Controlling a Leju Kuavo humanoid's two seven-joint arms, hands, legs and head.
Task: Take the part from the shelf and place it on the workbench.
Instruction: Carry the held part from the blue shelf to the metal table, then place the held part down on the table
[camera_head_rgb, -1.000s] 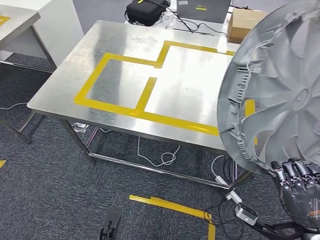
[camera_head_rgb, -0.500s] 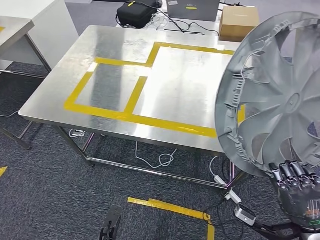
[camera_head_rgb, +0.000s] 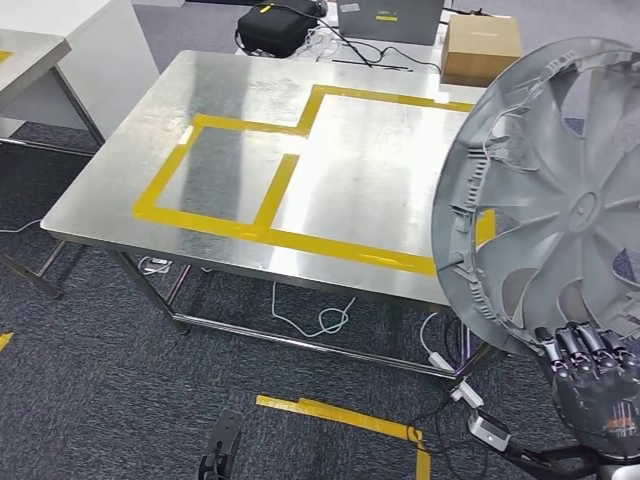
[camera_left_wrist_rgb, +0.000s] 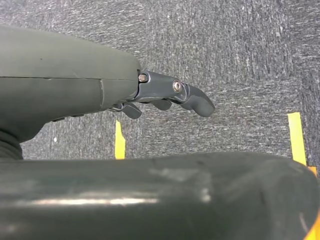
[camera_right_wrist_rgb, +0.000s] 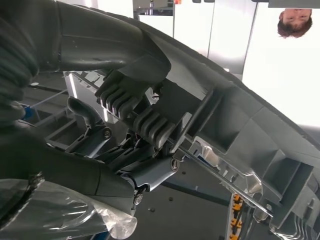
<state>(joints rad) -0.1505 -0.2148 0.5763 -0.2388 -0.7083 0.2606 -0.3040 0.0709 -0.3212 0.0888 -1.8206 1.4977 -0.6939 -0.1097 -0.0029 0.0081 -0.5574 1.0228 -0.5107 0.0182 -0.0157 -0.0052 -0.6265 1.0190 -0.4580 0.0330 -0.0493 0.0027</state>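
Observation:
The part is a large grey wheel cover (camera_head_rgb: 555, 195) with curved spokes, held upright at the right of the head view. My right hand (camera_head_rgb: 592, 380) grips its lower rim from below. In the right wrist view the thumb and dark fingers (camera_right_wrist_rgb: 130, 107) clamp the ribbed inner edge of the wheel cover (camera_right_wrist_rgb: 241, 140). The steel workbench (camera_head_rgb: 249, 215), marked with yellow tape rectangles, lies ahead and to the left of the cover. My left hand (camera_left_wrist_rgb: 166, 95) hangs over grey carpet, its fingers stretched out with nothing in them.
A black bag (camera_head_rgb: 275, 25) and a cardboard box (camera_head_rgb: 479, 48) sit beyond the bench's far edge. Another table (camera_head_rgb: 30, 50) stands at far left. White cables and a power strip (camera_head_rgb: 460, 385) lie under the bench, and yellow floor tape (camera_head_rgb: 340, 412) runs in front. A person (camera_right_wrist_rgb: 294, 20) shows in the right wrist view.
The camera has shifted, so the bench sits slightly further left and lower in view. The wheel cover has stayed in my right hand, dropping a little in the picture.

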